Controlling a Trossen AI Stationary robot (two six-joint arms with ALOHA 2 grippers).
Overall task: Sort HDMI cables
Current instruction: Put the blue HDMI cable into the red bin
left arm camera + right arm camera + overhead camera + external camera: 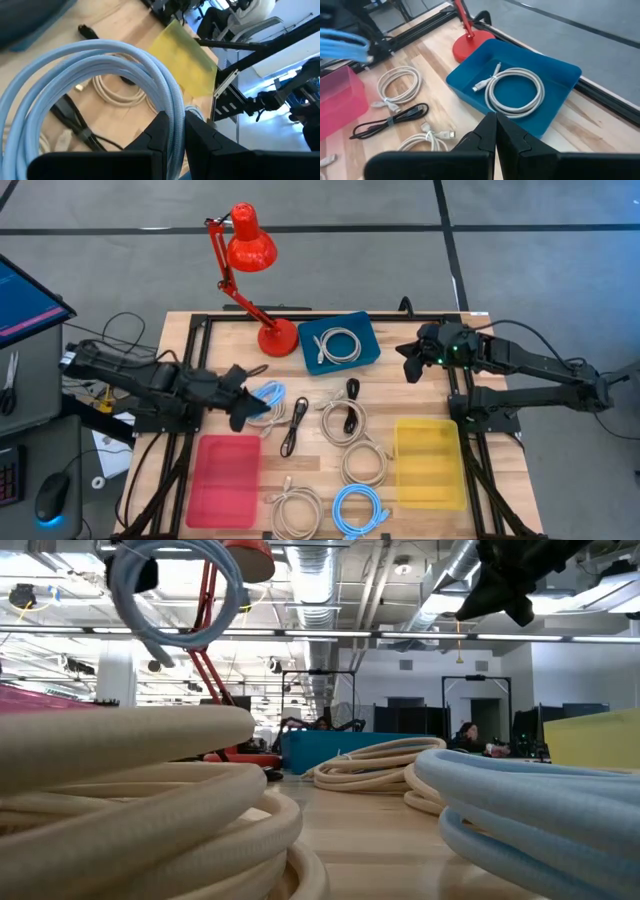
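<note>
My left gripper (248, 408) is shut on a light-blue coiled HDMI cable (268, 397), held in the air above the table's left half; the low view shows this coil (180, 590) high up. My right gripper (410, 366) hovers shut and empty at the far right, beside the blue tray (365, 330). A beige coil (514, 93) lies flat in that tray. On the wood lie beige coils (344, 420) (365, 465) (296, 506), black bundles (294, 426) (352, 392) and another light-blue coil (360, 508). My left gripper pinches the coil's rim (174, 116) between its two fingers (159, 134), with several strands of the loop together in the gap. The fingers come from the table's left, slanting downward. The rest of the loop (75, 60) stands out beyond the fingertips, lifted clear of the table.
A pink tray (222, 480) sits at the near left and a yellow tray (430, 462) at the near right. A red desk lamp (250, 250) stands at the far edge, its base (277, 337) next to the blue tray. Black frame rails run along the table's sides.
</note>
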